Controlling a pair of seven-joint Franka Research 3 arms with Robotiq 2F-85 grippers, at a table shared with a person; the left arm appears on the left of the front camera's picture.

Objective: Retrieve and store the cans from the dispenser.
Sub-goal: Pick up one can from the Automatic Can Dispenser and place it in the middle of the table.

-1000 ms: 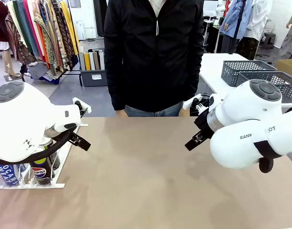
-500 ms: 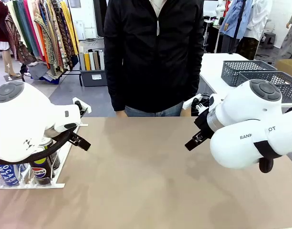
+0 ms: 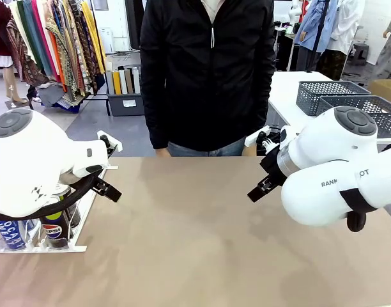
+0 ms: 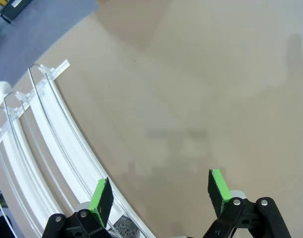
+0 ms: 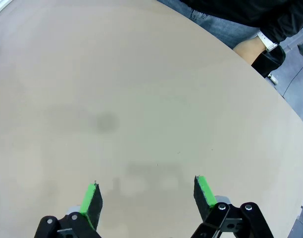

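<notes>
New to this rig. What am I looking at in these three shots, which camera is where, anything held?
Two white robot arms share a tan table with a person standing at the far side. The wide shot comes from a fixed camera between the arms: left arm on picture left, right arm on picture right. The other two come from a camera on each wrist, looking along the green-padded fingers. The left gripper is open, by the white rails of the dispenser; the right gripper is open over the table. Neither holds anything. In the wide shot, a Pepsi can and a blue Pocari can stand at the dispenser's near end, partly behind the left arm.
</notes>
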